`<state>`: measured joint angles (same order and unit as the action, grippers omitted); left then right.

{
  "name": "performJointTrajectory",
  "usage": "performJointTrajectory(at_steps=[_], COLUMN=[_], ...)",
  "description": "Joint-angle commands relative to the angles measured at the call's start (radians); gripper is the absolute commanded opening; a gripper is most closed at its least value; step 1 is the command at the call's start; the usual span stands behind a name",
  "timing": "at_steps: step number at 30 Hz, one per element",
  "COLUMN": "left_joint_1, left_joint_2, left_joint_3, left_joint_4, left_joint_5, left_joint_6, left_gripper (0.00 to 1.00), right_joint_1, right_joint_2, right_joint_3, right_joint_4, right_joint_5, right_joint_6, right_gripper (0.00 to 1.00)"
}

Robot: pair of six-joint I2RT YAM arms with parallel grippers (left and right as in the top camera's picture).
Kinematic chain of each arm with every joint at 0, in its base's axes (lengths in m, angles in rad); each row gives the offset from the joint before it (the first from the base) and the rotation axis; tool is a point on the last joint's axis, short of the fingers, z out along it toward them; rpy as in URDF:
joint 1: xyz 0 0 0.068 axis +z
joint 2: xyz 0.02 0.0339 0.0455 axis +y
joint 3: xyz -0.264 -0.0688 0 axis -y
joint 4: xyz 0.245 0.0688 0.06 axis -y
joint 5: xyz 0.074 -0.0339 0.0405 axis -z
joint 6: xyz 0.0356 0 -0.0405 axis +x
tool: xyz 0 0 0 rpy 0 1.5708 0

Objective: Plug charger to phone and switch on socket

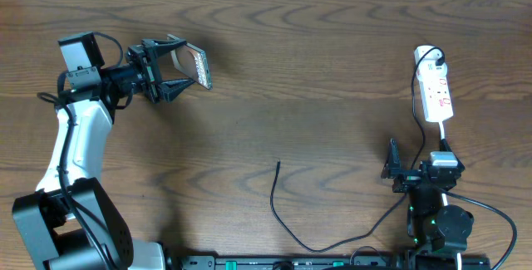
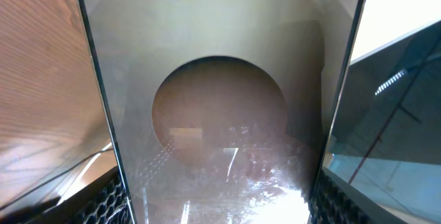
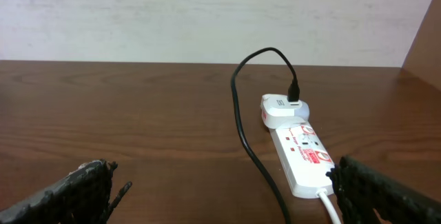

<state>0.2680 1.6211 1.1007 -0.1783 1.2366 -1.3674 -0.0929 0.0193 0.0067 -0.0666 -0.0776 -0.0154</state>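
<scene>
My left gripper is shut on the phone, holding it off the table at the far left and tilted. In the left wrist view the phone's glossy mirrored back fills the frame between my two fingers. The charger lies loose on the wood, its free tip near the table's middle. The cable curls toward the front edge and then right. The white socket lies at the far right, with the charger's black lead plugged into its far end. My right gripper is open just short of the socket, holding nothing.
The socket's white cord runs back past my right finger. A white adapter block sits in the socket's far end. Dark wooden tabletop lies between the two arms, and a pale wall bounds the table's far edge.
</scene>
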Motion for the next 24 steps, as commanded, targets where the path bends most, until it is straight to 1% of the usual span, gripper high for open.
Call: performJointTrajectory(at_steps=[1, 17, 24], left_joint_1=[0.003, 0.003, 0.003], left_joint_2=[-0.021, -0.021, -0.021], left_joint_3=[0.029, 0.029, 0.029], left_joint_4=[0.005, 0.005, 0.005], left_joint_5=[-0.008, -0.007, -0.007], left_joint_6=[0.018, 0.022, 0.022], left_gripper=[0.07, 0.07, 0.07], right_joint_1=[0.003, 0.003, 0.003], right_joint_2=[-0.003, -0.003, -0.003], right_joint_3=[-0.001, -0.001, -0.001], right_joint_4=[-0.004, -0.002, 0.085], right_joint_5=[0.0, 0.024, 0.019], right_joint_6=[0.0, -0.001, 0.0], right_gripper=[0.99, 0.99, 0.99])
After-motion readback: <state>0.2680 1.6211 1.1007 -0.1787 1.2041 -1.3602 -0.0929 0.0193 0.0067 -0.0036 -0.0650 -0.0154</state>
